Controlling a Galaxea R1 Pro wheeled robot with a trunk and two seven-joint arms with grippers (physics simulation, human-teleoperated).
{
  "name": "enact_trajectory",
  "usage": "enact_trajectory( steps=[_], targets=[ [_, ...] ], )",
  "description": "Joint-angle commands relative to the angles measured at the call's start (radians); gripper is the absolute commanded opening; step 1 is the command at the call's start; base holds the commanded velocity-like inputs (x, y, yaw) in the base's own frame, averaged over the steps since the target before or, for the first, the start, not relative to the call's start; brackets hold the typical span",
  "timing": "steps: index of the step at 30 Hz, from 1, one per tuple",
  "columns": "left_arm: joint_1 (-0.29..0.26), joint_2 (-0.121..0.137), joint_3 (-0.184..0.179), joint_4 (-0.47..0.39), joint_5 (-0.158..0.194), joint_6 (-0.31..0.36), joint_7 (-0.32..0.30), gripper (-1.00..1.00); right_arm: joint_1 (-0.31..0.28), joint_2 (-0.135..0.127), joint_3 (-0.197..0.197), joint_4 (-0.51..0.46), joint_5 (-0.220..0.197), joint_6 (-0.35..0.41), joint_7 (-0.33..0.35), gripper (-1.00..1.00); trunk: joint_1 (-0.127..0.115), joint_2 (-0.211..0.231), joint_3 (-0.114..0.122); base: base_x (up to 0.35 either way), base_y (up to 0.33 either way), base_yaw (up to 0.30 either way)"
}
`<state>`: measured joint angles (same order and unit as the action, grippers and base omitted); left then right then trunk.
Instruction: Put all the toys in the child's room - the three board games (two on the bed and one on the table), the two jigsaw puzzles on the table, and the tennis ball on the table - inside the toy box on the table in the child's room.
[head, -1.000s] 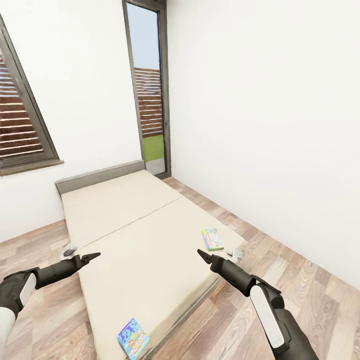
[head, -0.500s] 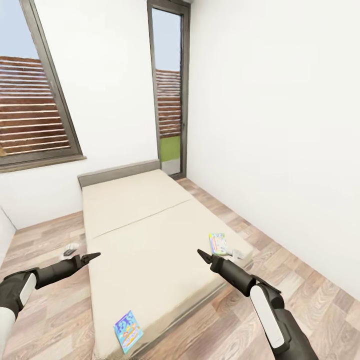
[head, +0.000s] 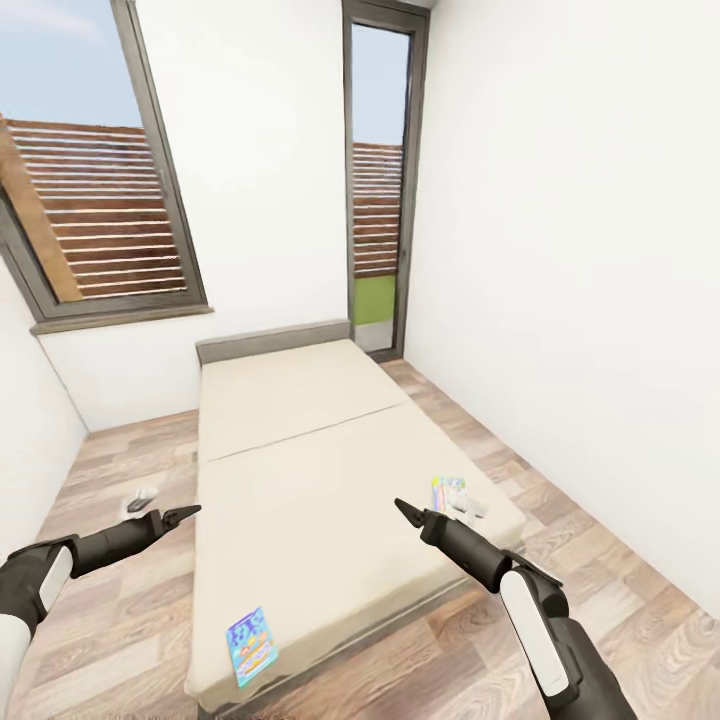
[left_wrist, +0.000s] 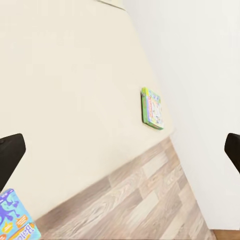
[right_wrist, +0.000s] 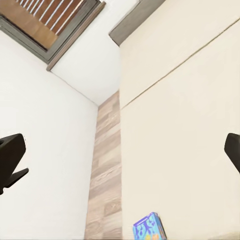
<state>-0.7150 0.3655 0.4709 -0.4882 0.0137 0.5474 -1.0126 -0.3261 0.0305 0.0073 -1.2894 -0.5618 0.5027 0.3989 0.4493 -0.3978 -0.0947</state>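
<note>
The robot faces the bed (head: 320, 470), a low beige mattress with a grey headboard (head: 272, 340) against the far wall, between a slatted window (head: 95, 215) and a tall glass door (head: 380, 190). Two board games lie on the mattress: a blue board game (head: 251, 644) near the foot corner closest to the left arm, and a pastel green-edged board game (head: 447, 494) near the opposite edge, just beyond the right claw (head: 405, 512). The left claw (head: 185, 513) hangs over the wood-plank floor (head: 110, 600) beside the bed. Both claws are empty, and each wrist view shows its dark fingers spread wide apart.
</note>
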Motion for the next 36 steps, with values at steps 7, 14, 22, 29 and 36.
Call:
enact_trajectory(
  steps=[7,14,22,29,36],
  targets=[
    [-0.001,0.0,0.003,0.0,0.001,0.01,-0.005,1.0,-0.001,0.0,-0.001,-0.001,-0.006,0.007,0.0,1.0,0.001,-0.002,0.001,0.027,-0.09,0.276],
    [-0.001,0.0,0.003,0.0,0.001,0.01,-0.006,1.0,-0.001,0.0,-0.001,-0.001,-0.006,0.007,0.0,1.0,0.001,-0.002,0.005,0.007,0.001,0.276],
    [-0.001,0.0,0.003,0.0,0.002,0.01,-0.006,1.0,-0.001,0.0,-0.001,-0.001,-0.006,0.007,0.0,1.0,0.001,-0.002,0.008,0.002,0.174,0.273],
    [-0.001,0.0,0.003,0.0,0.002,0.01,-0.007,1.0,-0.001,0.0,-0.001,-0.001,-0.007,0.007,0.0,1.0,0.001,-0.002,0.01,0.0,0.083,0.127],
    [-0.001,0.0,0.003,0.0,0.002,0.009,-0.007,1.0,-0.001,0.001,-0.001,0.003,-0.006,0.006,-0.002,1.0,0.001,-0.002,0.01,0.0,0.017,0.025]
  ],
)
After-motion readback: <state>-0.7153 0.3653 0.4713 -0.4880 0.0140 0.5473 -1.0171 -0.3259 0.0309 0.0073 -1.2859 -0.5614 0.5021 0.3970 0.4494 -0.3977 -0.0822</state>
